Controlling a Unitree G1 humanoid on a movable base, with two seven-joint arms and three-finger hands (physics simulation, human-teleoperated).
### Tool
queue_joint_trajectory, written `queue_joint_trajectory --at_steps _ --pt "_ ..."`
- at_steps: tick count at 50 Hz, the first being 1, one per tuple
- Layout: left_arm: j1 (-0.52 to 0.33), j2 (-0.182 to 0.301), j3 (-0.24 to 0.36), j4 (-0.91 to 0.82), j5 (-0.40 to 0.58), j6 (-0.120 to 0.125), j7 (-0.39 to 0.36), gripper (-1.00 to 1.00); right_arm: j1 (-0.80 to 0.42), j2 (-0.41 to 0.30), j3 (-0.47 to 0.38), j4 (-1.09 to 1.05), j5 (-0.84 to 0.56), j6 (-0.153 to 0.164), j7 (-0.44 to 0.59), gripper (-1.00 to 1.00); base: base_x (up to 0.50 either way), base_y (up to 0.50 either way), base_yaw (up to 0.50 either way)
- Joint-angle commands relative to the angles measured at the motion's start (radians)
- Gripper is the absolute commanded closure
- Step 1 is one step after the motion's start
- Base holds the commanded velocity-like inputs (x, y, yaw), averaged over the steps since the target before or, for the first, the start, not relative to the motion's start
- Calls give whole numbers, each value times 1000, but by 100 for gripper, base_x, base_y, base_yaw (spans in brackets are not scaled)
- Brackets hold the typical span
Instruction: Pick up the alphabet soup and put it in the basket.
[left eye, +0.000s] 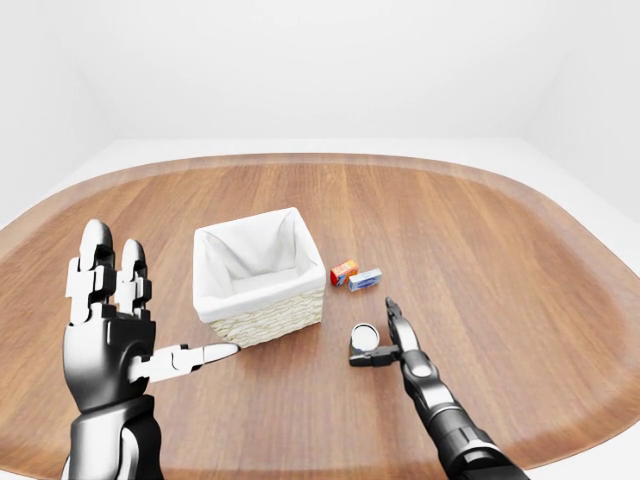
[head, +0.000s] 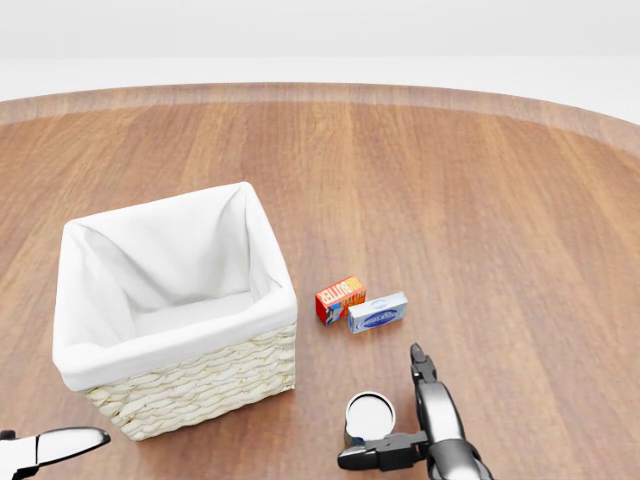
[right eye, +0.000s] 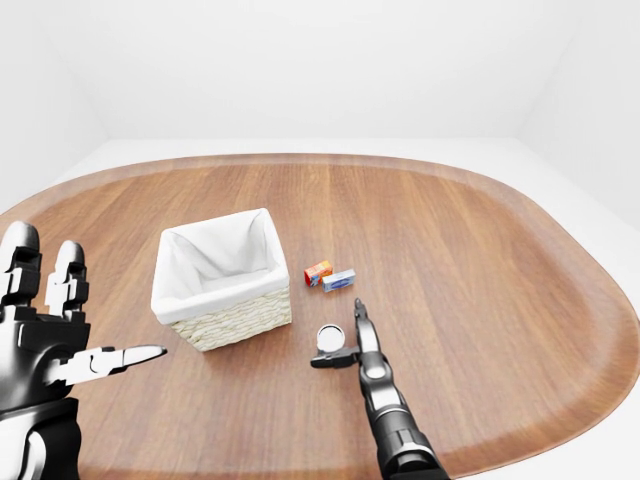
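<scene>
The alphabet soup can (head: 370, 415) stands upright on the wooden table, its pale lid facing up, below and to the right of the basket (head: 170, 300). The basket is woven with a white cloth lining and looks empty. My right hand (head: 400, 425) is open beside the can: one finger (head: 425, 380) reaches up along its right side and the thumb (head: 375, 455) lies just below it. The fingers stand about the can without closing on it. My left hand (left eye: 110, 320) is open and raised at the left, away from everything.
A small orange-red box (head: 339, 299) and a small blue-white box (head: 377, 312) lie side by side just right of the basket, above the can. The round table edge (left eye: 560, 450) curves close behind my right arm.
</scene>
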Motion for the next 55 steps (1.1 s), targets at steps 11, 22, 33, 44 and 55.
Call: queue_joint_trajectory --at_steps 11,22,33,44,55 --pt "-5 6 -3 6 0 0 6 -100 -11 9 9 67 -28 0 -14 -100 0 0 0" --pt "-2 4 -5 -2 0 0 5 -100 -36 12 8 140 -38 0 -26 -100 0 0 0" --pt "-4 5 -11 8 4 0 7 -100 -82 15 4 222 -44 0 -36 -100 0 0 0" --pt "2 3 -10 -4 1 0 3 -100 -117 17 -4 293 -54 0 -51 -100 0 0 0" --pt "11 -2 -12 -13 4 0 -4 -100 -135 18 -6 339 -67 0 -68 -100 0 0 0"
